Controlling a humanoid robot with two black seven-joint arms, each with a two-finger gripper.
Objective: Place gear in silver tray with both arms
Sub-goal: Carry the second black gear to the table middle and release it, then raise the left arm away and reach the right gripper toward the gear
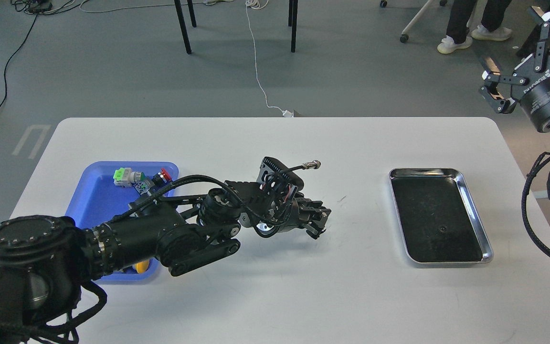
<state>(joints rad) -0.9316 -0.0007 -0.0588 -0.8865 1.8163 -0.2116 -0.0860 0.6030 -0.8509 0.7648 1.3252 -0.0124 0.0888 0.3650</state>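
The silver tray lies on the right part of the white table, its dark bottom bare apart from one tiny speck that cannot be told for sure. The left gripper reaches low over the middle of the table, well left of that tray — its dark fingers blur together, nearly closed, but whether they are grasping anything cannot be told. The right gripper is raised beyond the table's far right corner, fingers spread apart and holding nothing. On the left, the blue tray holds small coloured parts.
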